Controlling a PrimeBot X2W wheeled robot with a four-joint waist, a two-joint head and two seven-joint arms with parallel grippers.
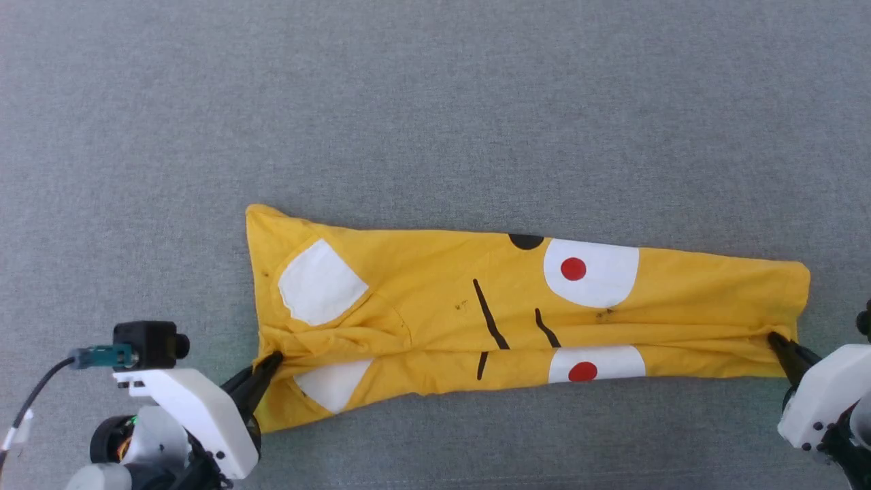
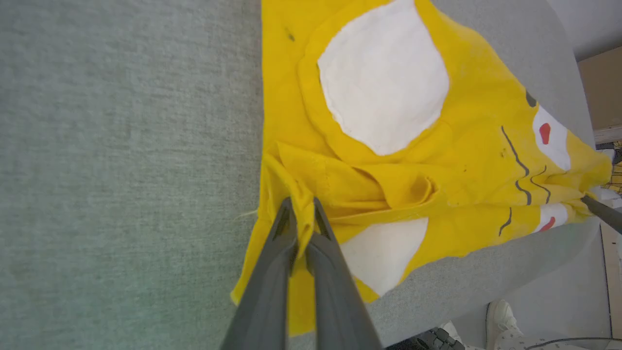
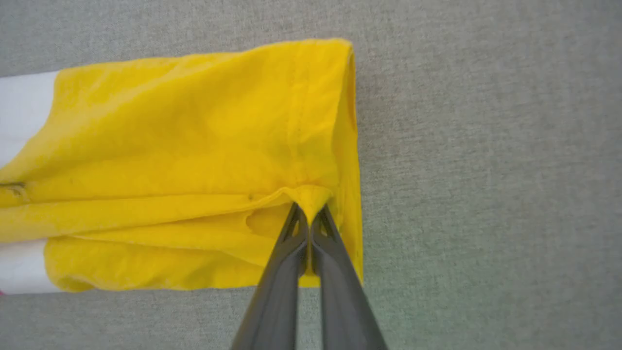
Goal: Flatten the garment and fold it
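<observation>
The garment (image 1: 422, 299), a bright yellow T-shirt with white patches, red dots and black stripes, lies stretched across the grey surface as a long band, its near edge turned over along its length. My left gripper (image 1: 274, 356) is shut on the folded edge at the shirt's left end; the left wrist view shows yellow cloth (image 2: 379, 194) pinched between the dark fingers (image 2: 286, 243). At the right end my right gripper (image 1: 773, 336) is shut on the same fold, and the right wrist view has a peak of cloth (image 3: 194, 146) caught at its fingertips (image 3: 308, 214).
The grey fabric-covered surface (image 1: 435, 102) extends far beyond the shirt on its far side. In the left wrist view its rounded edge (image 2: 486, 287) drops to a floor, where a white shoe (image 2: 500, 316) stands.
</observation>
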